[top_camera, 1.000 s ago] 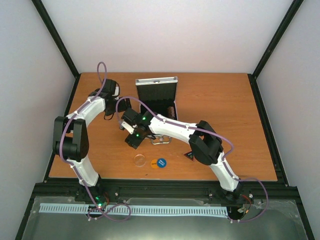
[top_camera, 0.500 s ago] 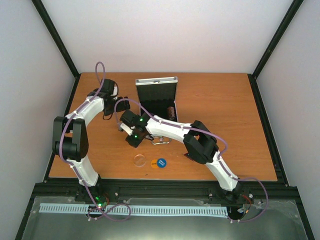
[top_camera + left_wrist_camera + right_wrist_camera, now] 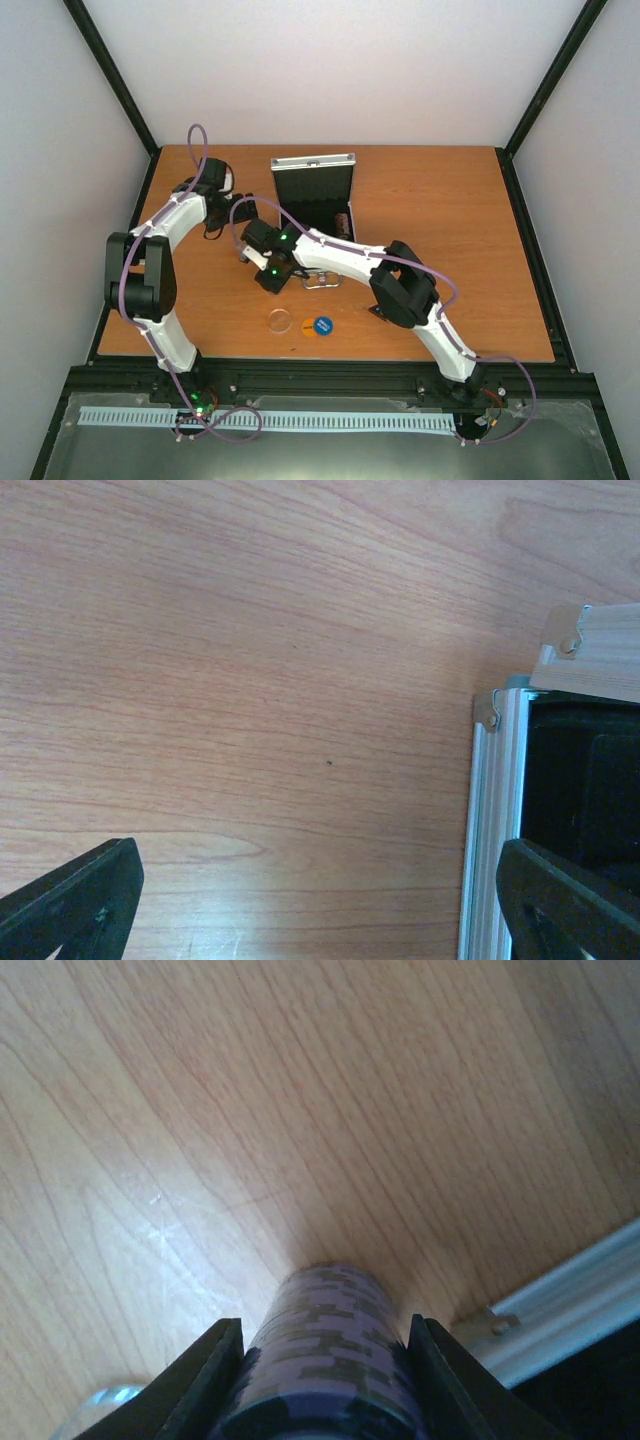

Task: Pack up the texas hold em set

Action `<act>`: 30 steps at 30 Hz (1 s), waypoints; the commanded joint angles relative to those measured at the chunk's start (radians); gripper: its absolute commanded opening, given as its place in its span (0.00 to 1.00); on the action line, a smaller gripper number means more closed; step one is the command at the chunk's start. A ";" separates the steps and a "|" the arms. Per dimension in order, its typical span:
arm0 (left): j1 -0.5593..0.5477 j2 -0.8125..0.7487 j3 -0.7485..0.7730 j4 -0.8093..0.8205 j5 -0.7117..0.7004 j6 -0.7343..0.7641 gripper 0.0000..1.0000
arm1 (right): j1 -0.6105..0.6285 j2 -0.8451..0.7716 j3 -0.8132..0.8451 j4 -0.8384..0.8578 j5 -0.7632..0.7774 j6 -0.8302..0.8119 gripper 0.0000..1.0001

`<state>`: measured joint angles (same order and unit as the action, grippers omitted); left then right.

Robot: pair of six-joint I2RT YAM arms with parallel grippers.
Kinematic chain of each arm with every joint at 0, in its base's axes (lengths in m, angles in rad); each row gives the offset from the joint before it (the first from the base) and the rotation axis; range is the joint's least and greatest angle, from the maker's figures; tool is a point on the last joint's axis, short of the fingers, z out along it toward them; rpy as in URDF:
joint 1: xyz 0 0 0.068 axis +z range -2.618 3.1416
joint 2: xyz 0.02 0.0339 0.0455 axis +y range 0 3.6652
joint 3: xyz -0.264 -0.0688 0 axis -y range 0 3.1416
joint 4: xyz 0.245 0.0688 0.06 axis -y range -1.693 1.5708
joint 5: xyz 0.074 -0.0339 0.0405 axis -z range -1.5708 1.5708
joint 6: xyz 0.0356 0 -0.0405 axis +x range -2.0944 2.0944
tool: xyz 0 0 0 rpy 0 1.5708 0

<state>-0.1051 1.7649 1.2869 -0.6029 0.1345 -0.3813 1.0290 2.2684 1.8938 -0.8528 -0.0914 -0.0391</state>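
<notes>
Right gripper [image 3: 322, 1345] clamped on chip stack [image 3: 325, 1385]: purple-grey cylinder, mottled edge, bottom centre. Left gripper [image 3: 320, 905] wide open over wood-grain table [image 3: 250, 630]. Ribbed aluminium case [image 3: 490, 820] rim at right, black lining.

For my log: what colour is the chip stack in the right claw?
Chip stack: purple with darker edge marks; best in the right wrist view.

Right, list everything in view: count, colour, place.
Small aluminium case: one, silver with black lining, open, far centre.
Chips: one dark row, right side of the case.
Cylindrical chip stack: one, purple, in the right gripper.
Flat round discs: three, clear, orange, blue, in a row near the front edge.
Black piece: one, mostly hidden under the right arm.
Wooden table: one, brown.
Left gripper: black, open, beside the case's left edge.
Right gripper: black, shut on the chip stack.
</notes>
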 commanded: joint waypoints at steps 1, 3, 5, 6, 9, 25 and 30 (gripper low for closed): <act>0.015 0.023 0.032 -0.019 -0.002 -0.013 1.00 | -0.011 -0.159 -0.009 -0.018 0.022 -0.018 0.03; 0.017 0.026 0.040 -0.017 -0.001 -0.015 1.00 | -0.015 -0.204 -0.015 -0.015 0.043 -0.023 0.03; 0.018 0.028 0.046 -0.015 -0.002 -0.016 1.00 | -0.019 -0.235 -0.009 -0.013 0.079 -0.031 0.03; 0.018 0.029 0.045 -0.016 -0.002 -0.016 1.00 | -0.023 -0.246 -0.002 -0.010 0.099 -0.035 0.03; 0.019 0.030 0.037 -0.010 0.001 -0.018 1.00 | -0.037 -0.261 0.004 0.027 0.191 -0.060 0.03; 0.019 0.058 0.008 0.019 0.022 -0.031 1.00 | -0.160 -0.049 0.037 0.359 0.468 -0.116 0.03; 0.018 0.064 0.001 0.022 0.023 -0.031 1.00 | -0.172 -0.023 0.045 0.438 0.445 -0.109 0.03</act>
<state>-0.0914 1.8149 1.2846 -0.5976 0.1471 -0.4007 0.8577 2.2536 1.9087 -0.5694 0.3351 -0.1535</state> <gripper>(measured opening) 0.997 0.404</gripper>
